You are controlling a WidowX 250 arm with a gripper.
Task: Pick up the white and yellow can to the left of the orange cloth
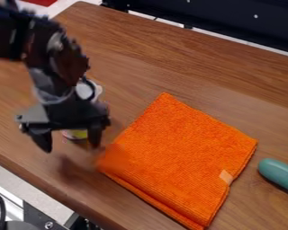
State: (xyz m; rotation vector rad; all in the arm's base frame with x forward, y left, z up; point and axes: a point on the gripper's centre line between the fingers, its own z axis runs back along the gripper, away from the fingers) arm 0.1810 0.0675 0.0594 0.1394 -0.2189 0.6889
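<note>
Listing by size, we enter: one wooden tabletop (222, 83), its near edge slanting past lower left; one orange cloth (182, 152), centre, its folded layers probably keeping it flat; one black gripper (70, 146), left, jaws parted, grasping nothing, with a strip of wood nearside for moving; one teal handle (280, 174), near right; one can (78, 134), left, partly behind the gripper

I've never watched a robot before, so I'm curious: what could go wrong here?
The container is partly hidden behind the open gripper, so a small swing might knock it over. The orange cloth lies flat and folded beside them, so the fingers might slide over it or catch only one layer.
</note>
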